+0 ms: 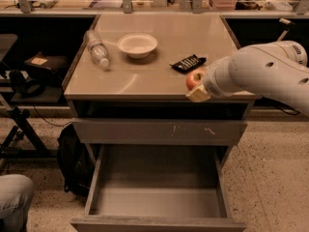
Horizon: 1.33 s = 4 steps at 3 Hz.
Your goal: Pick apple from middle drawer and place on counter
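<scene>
Item 1, gripper (196,87): at the end of a thick pale arm (263,71) that reaches in from the right. It sits over the front right part of the counter, near the front edge. It is closed around the apple, with one pale finger (198,95) showing just under the fruit; the other finger is hidden.

Item 2, apple (193,78): small, red, held in the gripper above the counter's front right area. Whether it touches the surface cannot be told.

Item 3, counter (145,76): glossy tan top of the grey cabinet. It carries three other things:
- a white bowl (137,45), upright, left of centre toward the back;
- a clear plastic bottle (97,48), lying on its side just left of the bowl;
- a flat black packet (188,63), right of centre, near the apple and just behind it.

Item 4, middle drawer (154,199): grey, pulled well out at the bottom of the view, bare grey floor and side walls showing.

Item 5, drawer front (159,131): grey, closed, above the open drawer, with pale scratch marks toward its right side.

Item 6, workbench (96,4): runs along the back behind the cabinet, cluttered, with metal posts.

Item 7, backpack (72,163): dark, on the floor against the cabinet's left side.

Item 8, knee (13,199): a person's, in grey cloth, bottom left corner.
</scene>
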Each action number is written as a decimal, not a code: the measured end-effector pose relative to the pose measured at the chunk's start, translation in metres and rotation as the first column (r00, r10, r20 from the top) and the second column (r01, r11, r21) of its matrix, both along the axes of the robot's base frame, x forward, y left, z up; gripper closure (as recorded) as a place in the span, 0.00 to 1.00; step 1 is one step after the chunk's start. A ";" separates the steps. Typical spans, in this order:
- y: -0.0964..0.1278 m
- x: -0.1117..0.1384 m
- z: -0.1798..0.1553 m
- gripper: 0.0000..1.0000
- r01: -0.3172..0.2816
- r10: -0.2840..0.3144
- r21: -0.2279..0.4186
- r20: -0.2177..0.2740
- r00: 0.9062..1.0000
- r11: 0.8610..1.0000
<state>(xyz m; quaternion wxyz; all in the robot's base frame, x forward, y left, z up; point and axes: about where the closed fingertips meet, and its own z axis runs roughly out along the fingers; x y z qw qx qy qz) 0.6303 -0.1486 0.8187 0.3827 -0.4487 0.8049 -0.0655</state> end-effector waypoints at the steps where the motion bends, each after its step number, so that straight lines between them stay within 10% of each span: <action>1: 0.000 0.000 0.000 1.00 0.000 0.000 0.000 0.000 1.000 1.000; 2: -0.001 0.028 0.039 1.00 0.006 -0.005 -0.037 0.051 0.999 0.999; 4: -0.036 0.105 0.081 1.00 0.020 -0.020 -0.153 0.003 1.000 0.988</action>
